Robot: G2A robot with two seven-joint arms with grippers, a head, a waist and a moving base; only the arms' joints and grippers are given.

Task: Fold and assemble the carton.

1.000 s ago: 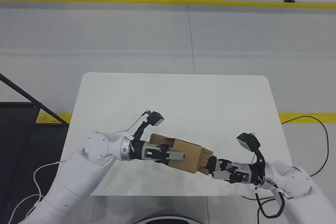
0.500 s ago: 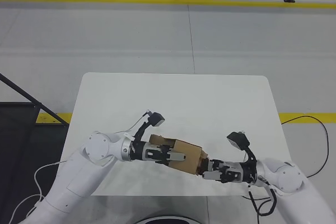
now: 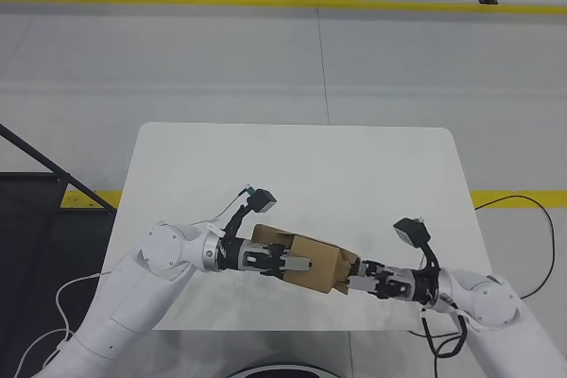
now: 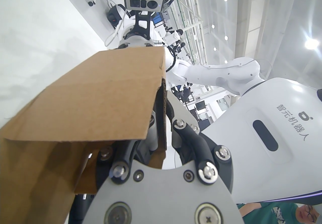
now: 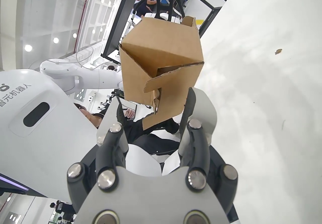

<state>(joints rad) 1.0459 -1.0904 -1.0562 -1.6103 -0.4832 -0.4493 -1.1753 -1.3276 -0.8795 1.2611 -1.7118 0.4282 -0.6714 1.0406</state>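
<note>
my left gripper [image 4: 163, 119] pinches the carton [image 3: 312, 263], my right gripper [image 5: 154, 100] gapes at its other end
my left fingers are closed on one cardboard wall at the carton's open end, one inside and one outside. my right fingers stand wide, with a loose flap lying between them; i cannot tell whether either finger touches it. the brown carton stretches between my two arms over the near part of the white table [image 3: 359, 170], and the flaps at its right-hand end are partly folded across each other. a small brown speck [image 5: 278, 51] lies on the table, well apart from it
</note>
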